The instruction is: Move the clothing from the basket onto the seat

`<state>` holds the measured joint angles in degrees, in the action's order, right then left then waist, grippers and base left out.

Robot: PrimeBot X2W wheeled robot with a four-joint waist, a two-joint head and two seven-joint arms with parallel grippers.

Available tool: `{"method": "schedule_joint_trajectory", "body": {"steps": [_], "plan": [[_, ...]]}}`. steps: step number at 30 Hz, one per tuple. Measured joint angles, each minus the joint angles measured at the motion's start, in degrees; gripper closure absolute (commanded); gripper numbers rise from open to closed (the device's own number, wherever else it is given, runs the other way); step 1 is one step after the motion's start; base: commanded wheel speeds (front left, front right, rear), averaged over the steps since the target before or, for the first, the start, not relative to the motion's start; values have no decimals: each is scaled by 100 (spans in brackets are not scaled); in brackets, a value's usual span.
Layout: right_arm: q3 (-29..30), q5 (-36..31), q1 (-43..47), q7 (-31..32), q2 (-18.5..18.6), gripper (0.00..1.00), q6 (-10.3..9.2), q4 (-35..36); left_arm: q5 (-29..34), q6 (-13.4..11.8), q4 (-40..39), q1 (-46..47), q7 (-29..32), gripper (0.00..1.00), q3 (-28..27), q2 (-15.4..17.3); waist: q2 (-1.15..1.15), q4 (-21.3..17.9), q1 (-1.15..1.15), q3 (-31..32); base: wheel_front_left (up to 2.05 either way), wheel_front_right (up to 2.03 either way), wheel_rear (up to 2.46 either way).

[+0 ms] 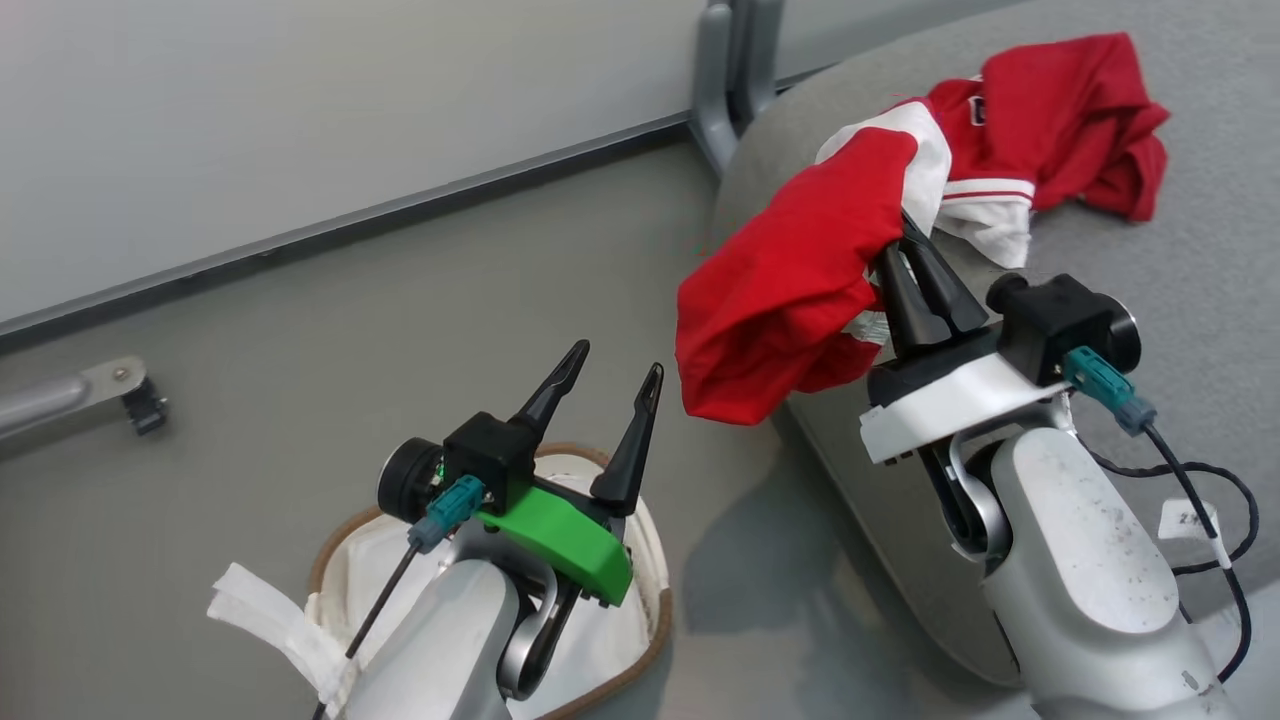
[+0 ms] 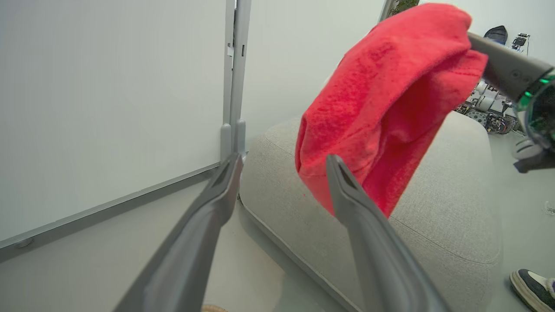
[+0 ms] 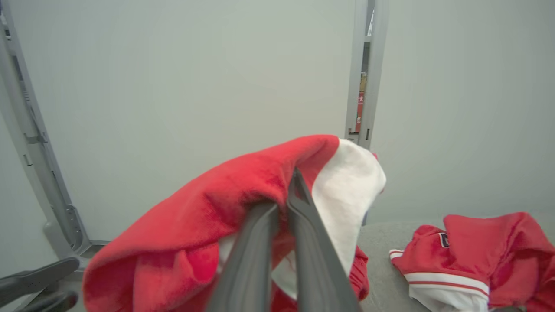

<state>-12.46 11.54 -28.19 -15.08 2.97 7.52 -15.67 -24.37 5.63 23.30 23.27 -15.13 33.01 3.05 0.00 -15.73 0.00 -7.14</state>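
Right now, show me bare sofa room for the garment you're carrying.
Free: the sofa stretch between the lying garment and the right tool, and the rounded end beside the grey post. Crowded: the far part under the lying garment, and the edge where the right tool holds the held garment.

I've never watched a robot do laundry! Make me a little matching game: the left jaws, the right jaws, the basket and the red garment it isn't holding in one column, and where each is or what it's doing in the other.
Column one
1. left jaws
2. right jaws
3. basket
4. loose red garment

Column two
A. lying on the sofa
B. shut on a red and white garment
C. wide open, holding nothing
D. on the floor beside the sofa

Pairs: 1-C, 2-B, 3-D, 4-A
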Motion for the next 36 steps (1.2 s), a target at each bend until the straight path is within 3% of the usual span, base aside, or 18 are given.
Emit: {"method": "schedule_joint_trajectory", "body": {"steps": [8, 16, 18, 25, 36], "plan": [[344, 29, 171, 0, 66, 100, 1, 109, 133, 91, 154, 57, 0, 0, -3, -10, 0, -985, 0, -220, 0, 0, 0], [904, -160, -560, 0, 724, 100, 1, -78, 297, 119, 385, 200, 1, 0, -12, -3, 0, -1395, 0, -686, 0, 0, 0], [1284, -269, -962, 0, 1088, 100, 0, -302, 361, 126, 447, 277, 1, 0, 24, 21, 0, -1414, 0, -915, 0, 0, 0], [1874, -527, -2018, 0, 1694, 100, 1, -989, 498, 142, 427, 630, 0, 0, 81, 147, 0, -1228, 0, -1541, 0, 0, 0], [2814, -1305, -3403, 0, 2167, 100, 1, -2431, 636, 141, 353, 1112, 0, 0, 155, 189, 0, -539, 1, -2459, 0, 0, 0]]}}
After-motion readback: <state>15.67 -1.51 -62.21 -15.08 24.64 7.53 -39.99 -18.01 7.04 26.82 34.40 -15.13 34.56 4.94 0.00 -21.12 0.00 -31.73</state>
